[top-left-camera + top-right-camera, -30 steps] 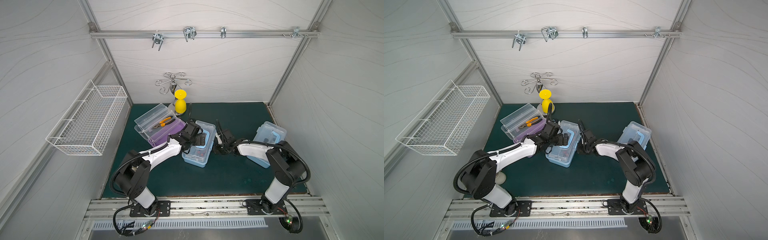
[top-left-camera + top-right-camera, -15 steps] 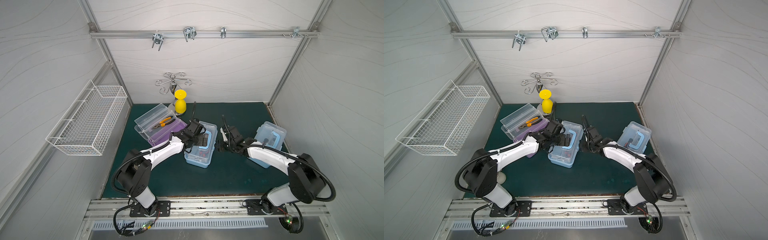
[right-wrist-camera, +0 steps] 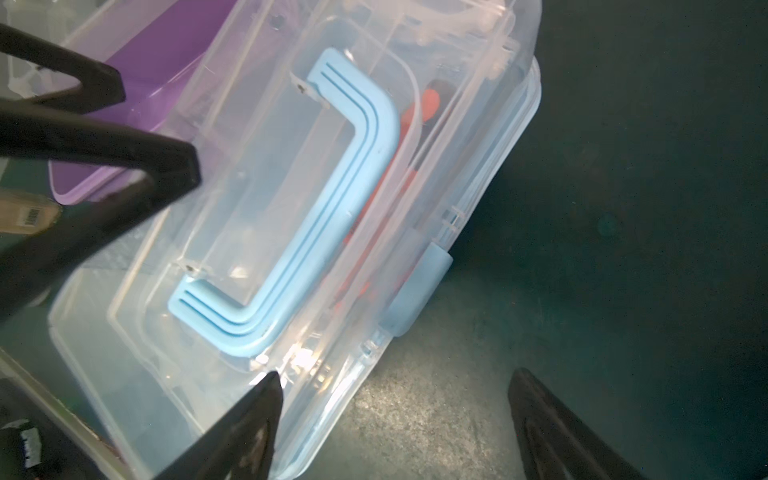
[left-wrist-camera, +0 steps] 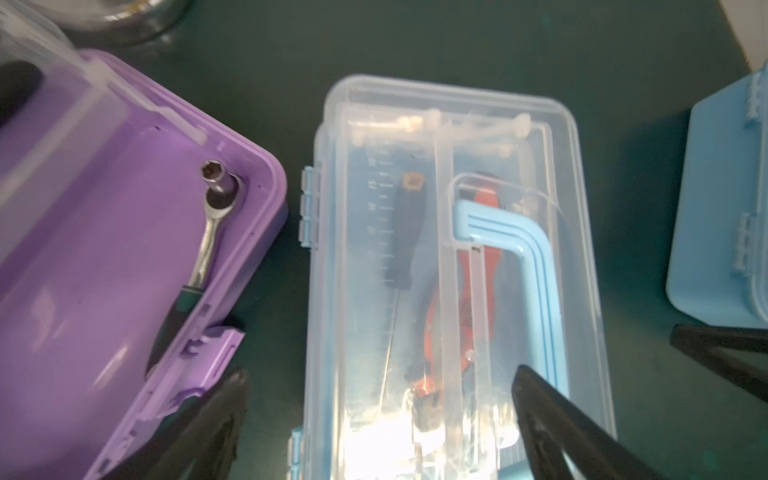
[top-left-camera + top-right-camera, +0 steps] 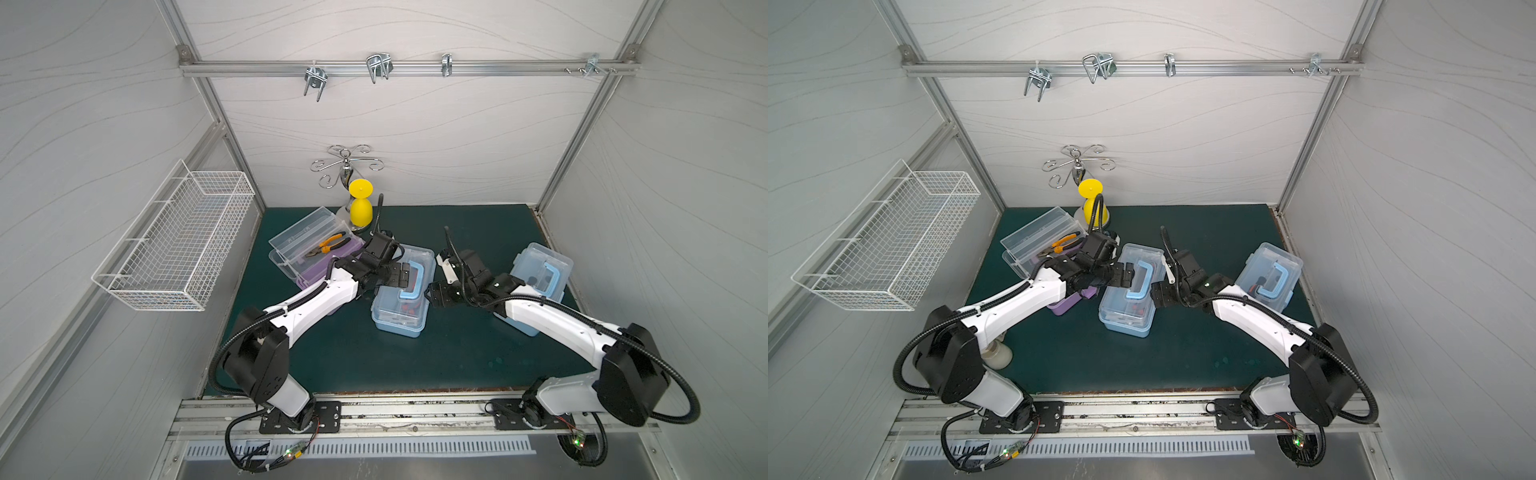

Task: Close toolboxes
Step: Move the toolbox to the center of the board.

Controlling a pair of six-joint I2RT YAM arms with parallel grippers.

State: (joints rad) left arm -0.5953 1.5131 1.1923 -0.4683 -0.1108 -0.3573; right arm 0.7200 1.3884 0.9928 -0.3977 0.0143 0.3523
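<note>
On the green mat (image 5: 457,357), the right gripper (image 3: 395,376) gapes wide and empty, one fingertip (image 3: 257,415) beside the middle light-blue toolbox (image 3: 291,208), whose lid (image 3: 457,83) is down; its arm reaches low. The left gripper (image 4: 380,372), also apart, hangs over that lid.

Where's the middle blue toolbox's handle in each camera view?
In a top view: handle near picture centre.
In a top view: same.
Left wrist: beside the orange tool, handle.
Right wrist: mid-frame.
Shared landmark: purple toolbox alongside.
</note>
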